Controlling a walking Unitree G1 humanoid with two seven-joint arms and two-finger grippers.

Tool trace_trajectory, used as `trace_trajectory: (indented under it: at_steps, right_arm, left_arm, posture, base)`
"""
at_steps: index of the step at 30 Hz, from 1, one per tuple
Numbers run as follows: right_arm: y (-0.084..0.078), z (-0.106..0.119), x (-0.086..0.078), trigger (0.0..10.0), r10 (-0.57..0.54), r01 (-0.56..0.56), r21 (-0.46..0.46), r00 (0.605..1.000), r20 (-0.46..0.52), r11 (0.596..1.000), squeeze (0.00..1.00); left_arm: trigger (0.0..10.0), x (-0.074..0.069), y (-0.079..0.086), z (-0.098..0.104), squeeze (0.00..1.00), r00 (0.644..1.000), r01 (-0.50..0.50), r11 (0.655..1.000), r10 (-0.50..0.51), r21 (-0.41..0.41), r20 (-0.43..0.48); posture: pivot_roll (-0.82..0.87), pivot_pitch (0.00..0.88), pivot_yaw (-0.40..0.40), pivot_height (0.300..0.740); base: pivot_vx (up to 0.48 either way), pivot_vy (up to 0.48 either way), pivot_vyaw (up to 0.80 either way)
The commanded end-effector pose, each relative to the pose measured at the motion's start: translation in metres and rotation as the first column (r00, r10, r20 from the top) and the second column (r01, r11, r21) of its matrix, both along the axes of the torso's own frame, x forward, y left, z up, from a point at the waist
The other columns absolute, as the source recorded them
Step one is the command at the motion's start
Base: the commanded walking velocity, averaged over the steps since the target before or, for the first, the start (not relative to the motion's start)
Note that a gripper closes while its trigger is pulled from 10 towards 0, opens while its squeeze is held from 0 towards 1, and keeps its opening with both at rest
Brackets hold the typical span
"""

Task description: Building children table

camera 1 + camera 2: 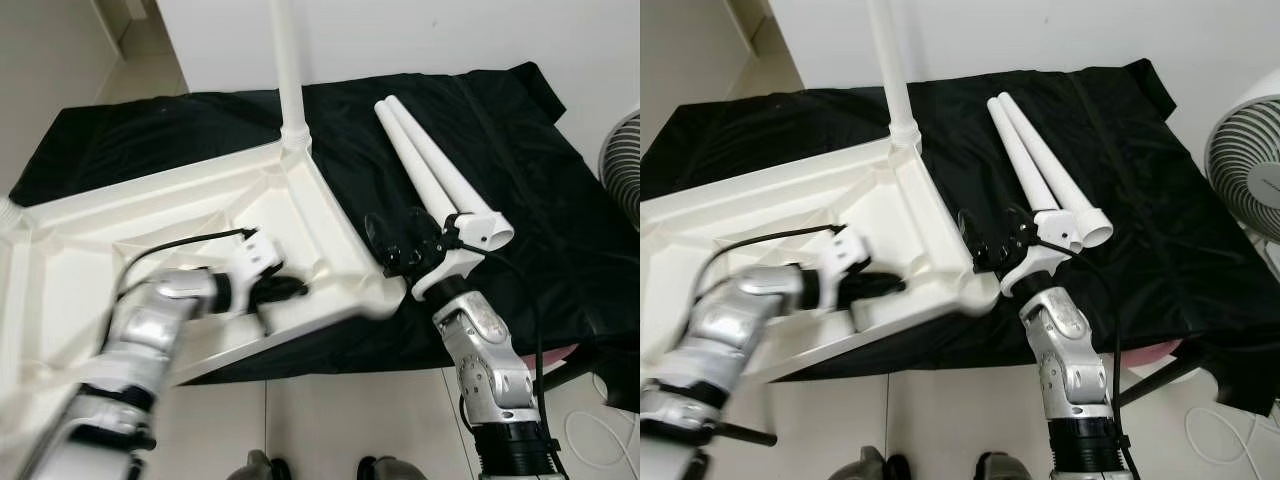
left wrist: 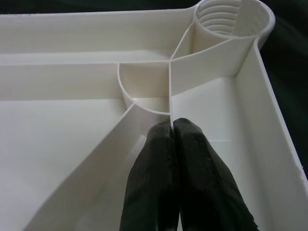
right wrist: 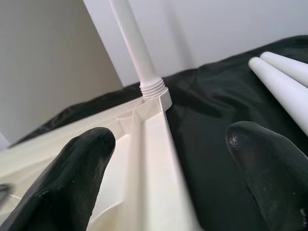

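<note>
Pinched fingers of the left gripper (image 2: 171, 126) hover over a rib inside the upturned white plastic tabletop (image 1: 90, 230), its screwed-in white leg (image 1: 288, 70) pointing up at upper centre, while the right gripper (image 3: 168, 144) straddles the tabletop's right rim, fingers wide.

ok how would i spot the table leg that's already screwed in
Find the upside-down white tabletop on the black cloth. At its far corner one white leg stands upright in a socket, while the two loose legs lie flat on the cloth.
</note>
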State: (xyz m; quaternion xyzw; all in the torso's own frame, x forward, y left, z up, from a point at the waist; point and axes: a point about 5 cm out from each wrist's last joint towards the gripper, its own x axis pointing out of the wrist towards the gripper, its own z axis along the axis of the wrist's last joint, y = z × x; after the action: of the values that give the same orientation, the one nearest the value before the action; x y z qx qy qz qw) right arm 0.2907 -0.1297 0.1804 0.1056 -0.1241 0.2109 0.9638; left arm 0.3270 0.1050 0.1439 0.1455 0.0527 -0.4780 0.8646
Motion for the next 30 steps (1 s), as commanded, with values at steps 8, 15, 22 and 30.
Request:
trace_trajectory:
  at_steps: [8,15,22,30]
  right_arm:
    - [0.002,0.0,-0.001,10.0,0.003,-0.003,0.0,1.0,-0.005,1.0,0.0]
    - [0.002,0.0,-0.001,10.0,-0.001,0.001,-0.002,1.0,-0.01,1.0,0.0]
    - [0.002,0.001,0.001,10.0,-0.014,0.014,0.009,1.0,-0.009,1.0,0.0]
    - [-0.003,0.006,0.008,10.0,-0.078,0.078,-0.006,0.997,-0.006,0.997,0.0]
  left_arm:
    - [10.0,0.021,-0.026,0.018,0.0,0.988,-0.127,0.983,0.137,-0.134,0.073]
    - [10.0,0.023,-0.033,0.021,0.0,0.988,-0.126,0.981,0.139,-0.149,0.074]
    - [10.0,0.017,-0.039,0.027,1.0,0.989,-0.113,0.978,0.129,-0.177,0.077]
    - [10.0,0.009,-0.04,0.044,0.0,0.982,-0.087,0.978,0.116,-0.189,0.147]
  posture:
    - [-0.14,0.139,0.082,0.74]
    - [-0.13,0.155,0.084,0.74]
    - [-0.13,0.154,0.086,0.74]
    - [-0.12,0.148,0.085,0.74]
  base:
    - [0.0,0.0,0.0]
    - [0.0,0.0,0.0]
    - [0.0,0.0,0.0]
    - [0.0,0.0,0.0]
